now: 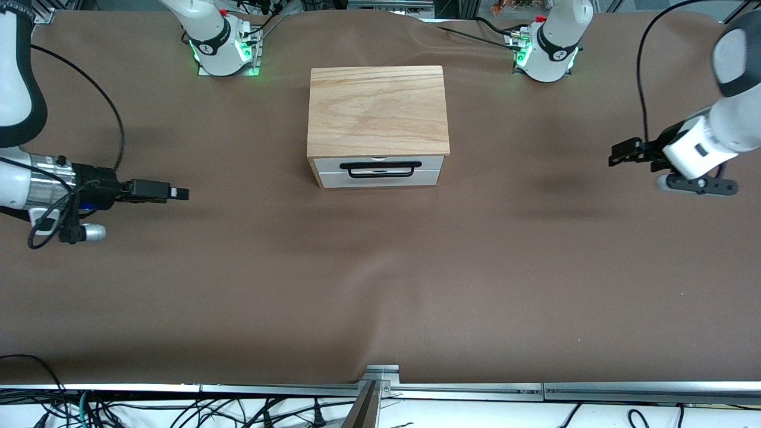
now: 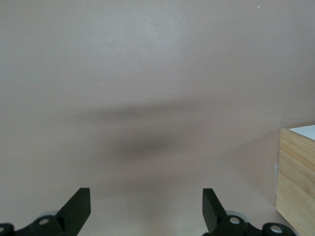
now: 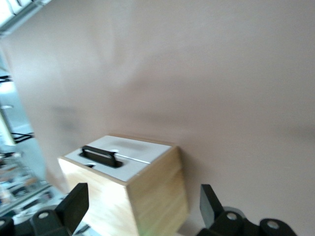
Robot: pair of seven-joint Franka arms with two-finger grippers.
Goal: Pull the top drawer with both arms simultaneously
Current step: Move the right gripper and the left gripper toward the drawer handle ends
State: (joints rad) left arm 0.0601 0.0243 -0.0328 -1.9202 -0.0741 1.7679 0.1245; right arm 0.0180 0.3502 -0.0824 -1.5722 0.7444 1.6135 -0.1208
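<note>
- We see the top drawer [image 1: 378, 163] closed in the wooden cabinet [image 1: 377, 110], mid-table.
- Left gripper [image 1: 618, 153] and right gripper [image 1: 178, 193] hover over bare tablecloth [image 1: 380, 285], fingers apart, well clear of it at either end.

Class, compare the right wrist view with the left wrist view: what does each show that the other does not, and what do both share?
Only the right wrist view shows the top drawer front, shut, with its black handle. Both wrist views show a dark shadow on the cloth. Both show the brown table cloth, the wooden cabinet and an open gripper: right gripper, left gripper.
</note>
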